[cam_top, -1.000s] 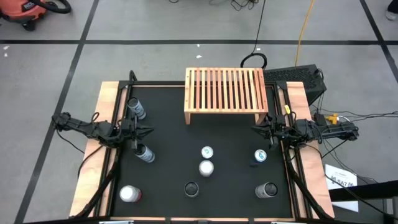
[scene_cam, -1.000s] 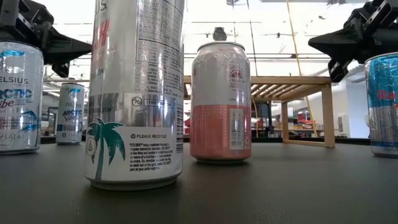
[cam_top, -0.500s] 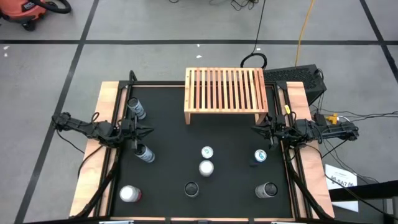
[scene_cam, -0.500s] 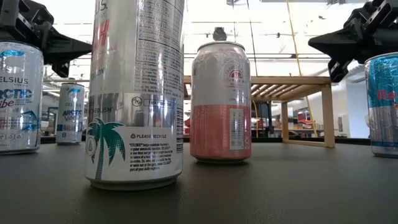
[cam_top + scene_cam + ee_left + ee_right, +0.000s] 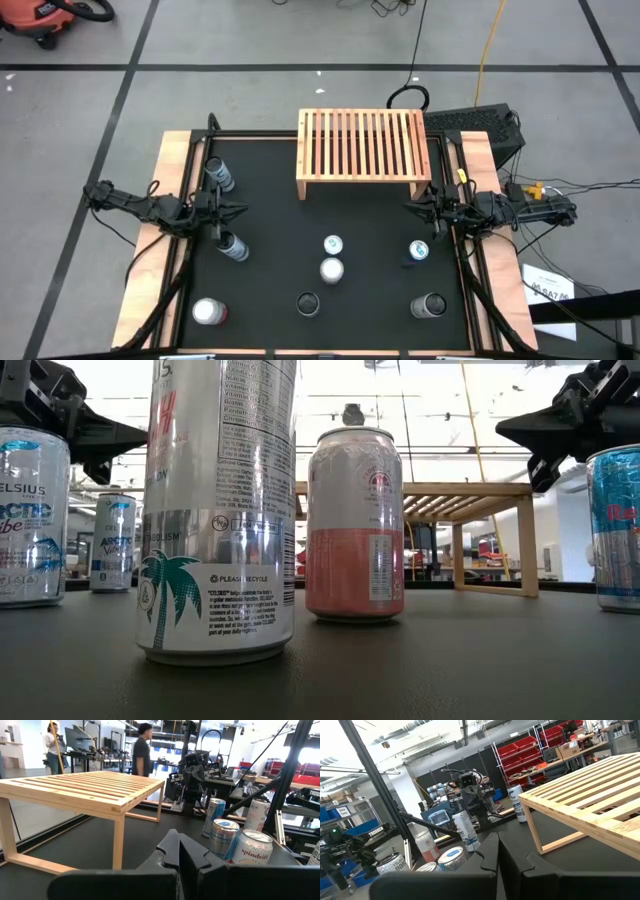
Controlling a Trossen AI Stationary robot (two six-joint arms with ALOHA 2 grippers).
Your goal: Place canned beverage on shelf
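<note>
Both grippers, left [image 5: 240, 210] and right [image 5: 408, 208], hovered fingers pressed together (holding nothing) flanking the shelf's [image 5: 360, 150] front; cans stood nearer.

Floor [image 5: 250, 100]: grey concrete, crossed by dark tape lines forming large squares around the desk [image 5: 175, 150].
Desk: light-wood border, black mat surface.
Shop vacuum [image 5: 40, 15]: orange and black, on the floor well beyond the desk's far left corner.
Cables: a yellow cord [image 5: 488, 50] and a black cord [image 5: 415, 60] run across the floor behind the desk.
Racking [image 5: 520, 755]: red bins on shelving against the far wall.
Workbenches [image 5: 95, 755]: dark, with monitors, beyond the desk; two people [image 5: 141, 750] standing there.
Ceiling [image 5: 420, 740]: exposed beams, bright overhead lighting.
</note>
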